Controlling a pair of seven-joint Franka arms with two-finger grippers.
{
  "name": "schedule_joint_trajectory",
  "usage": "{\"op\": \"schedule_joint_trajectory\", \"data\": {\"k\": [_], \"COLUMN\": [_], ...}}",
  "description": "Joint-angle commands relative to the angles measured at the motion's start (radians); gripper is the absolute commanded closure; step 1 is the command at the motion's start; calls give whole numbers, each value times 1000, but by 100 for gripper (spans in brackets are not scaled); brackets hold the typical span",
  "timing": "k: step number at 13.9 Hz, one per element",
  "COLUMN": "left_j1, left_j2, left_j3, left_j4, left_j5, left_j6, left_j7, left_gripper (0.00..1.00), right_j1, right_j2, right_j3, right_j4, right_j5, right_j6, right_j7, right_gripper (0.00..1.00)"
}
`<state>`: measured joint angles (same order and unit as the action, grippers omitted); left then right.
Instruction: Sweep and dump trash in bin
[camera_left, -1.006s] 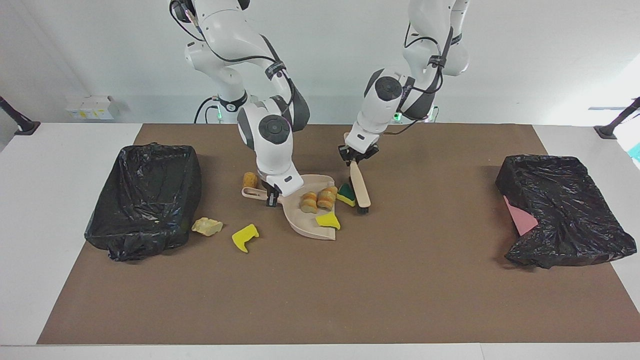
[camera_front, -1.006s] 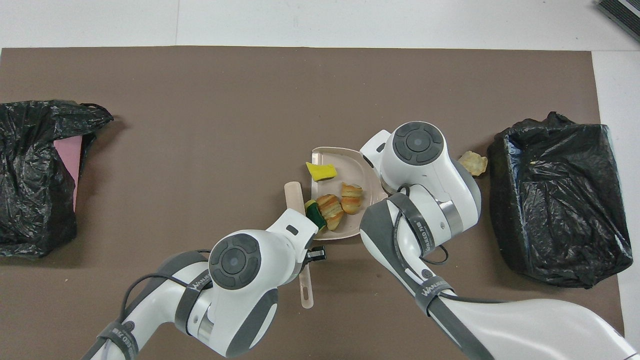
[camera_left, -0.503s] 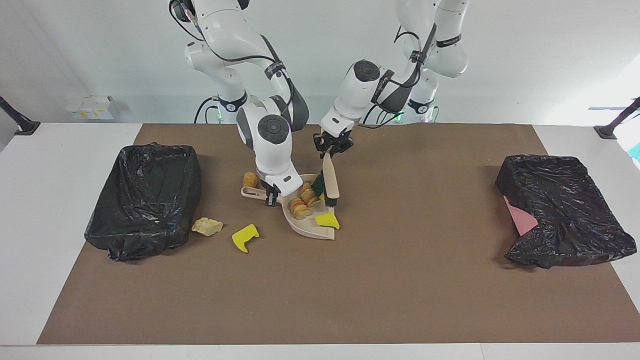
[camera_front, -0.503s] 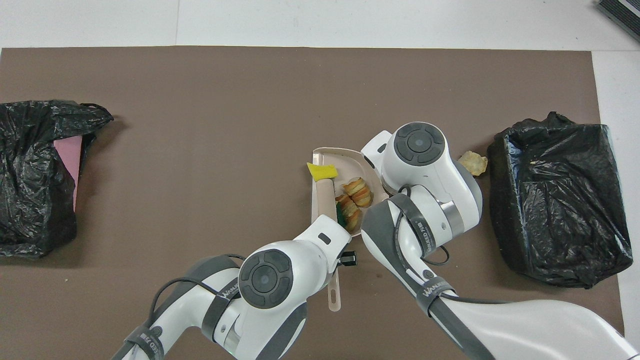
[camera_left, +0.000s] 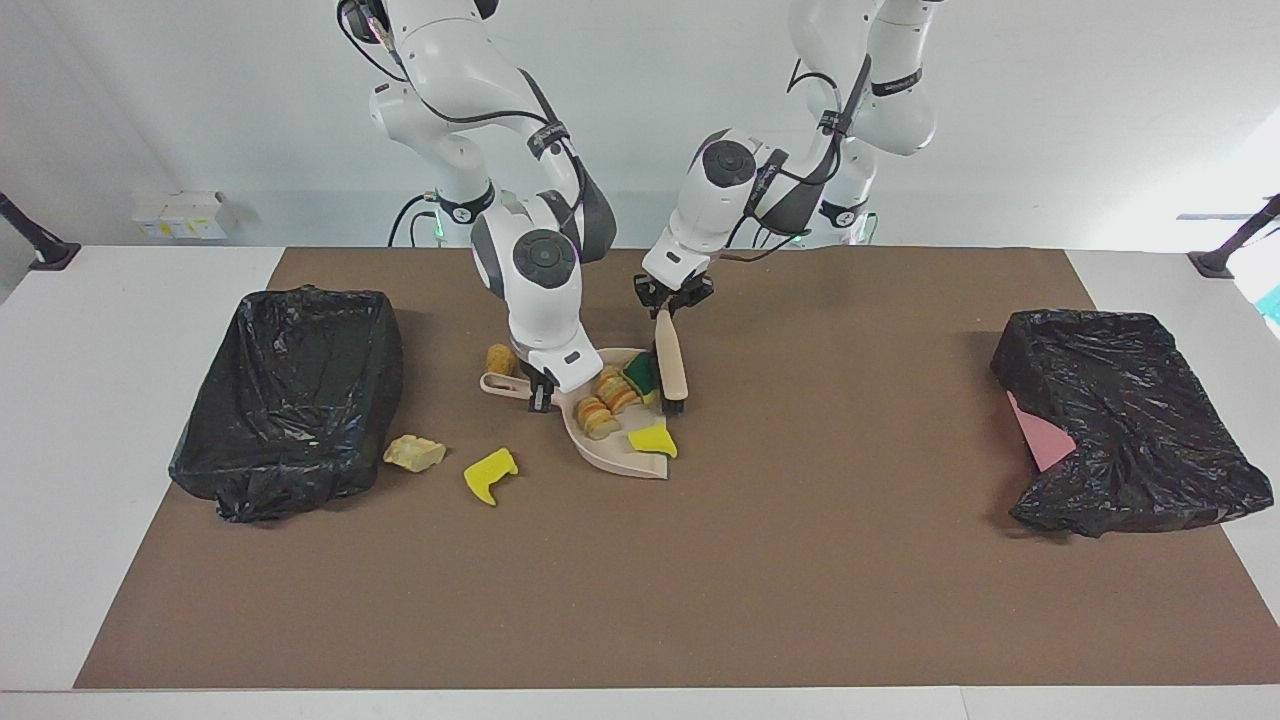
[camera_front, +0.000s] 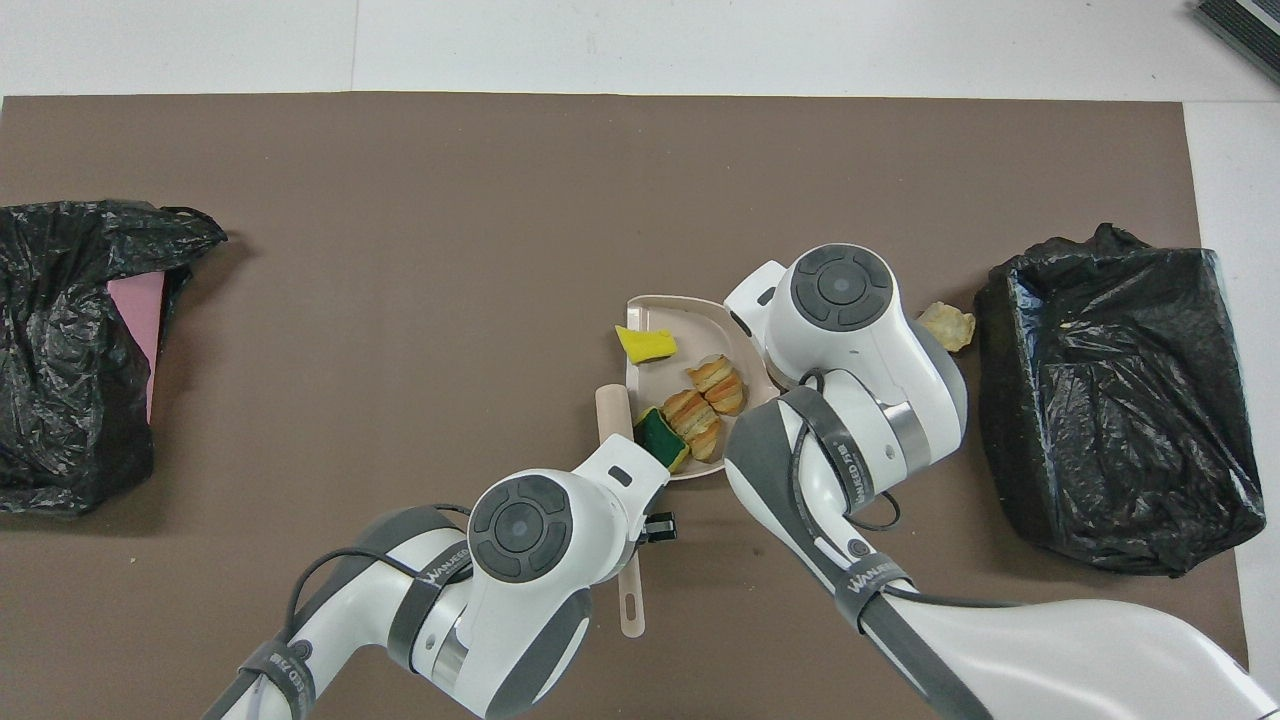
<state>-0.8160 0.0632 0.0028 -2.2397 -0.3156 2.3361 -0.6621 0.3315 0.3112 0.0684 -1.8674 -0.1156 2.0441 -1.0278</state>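
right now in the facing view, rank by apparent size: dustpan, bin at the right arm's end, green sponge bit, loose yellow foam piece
1. bin
2. dustpan
3. Yellow foam piece and green sponge bit look alike; unranked.

A brown mat (camera_left: 700, 580) covers most of the white table (camera_left: 120, 420), leaving pale margins at both ends. Along the wall at the robots' end, 1 small white box (camera_left: 185, 213) sits on the table's edge toward the right arm's end. 2 black stands show in the facing view, 1 at each end of the table by the wall: a black stand (camera_left: 35, 243) and a second black stand (camera_left: 1235, 243). In the overhead view, a dark ribbed object (camera_front: 1240, 22) lies at the table's corner farthest from the robots, toward the right arm's end.
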Motion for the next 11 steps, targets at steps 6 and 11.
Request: {"op": "schedule_joint_trajectory", "data": {"k": [6,11], "left_j1": [155,121], "left_j2": [-25,-36], "left_j3": [-1,-4], "left_j4": [-27,-29], "left_j5": [104,168], "left_j6": [-104,-127], "left_j7": [-5,-149], "left_gripper": [100,100], "right_j1": [-22,-124], "right_j2": [-17,-116], "right_j3": [7,8], "right_j4": [-9,-21], "right_j5": [-15,0], "right_j6": [22,-4], "right_j7": [12,-85], "right_gripper": [100,100]}}
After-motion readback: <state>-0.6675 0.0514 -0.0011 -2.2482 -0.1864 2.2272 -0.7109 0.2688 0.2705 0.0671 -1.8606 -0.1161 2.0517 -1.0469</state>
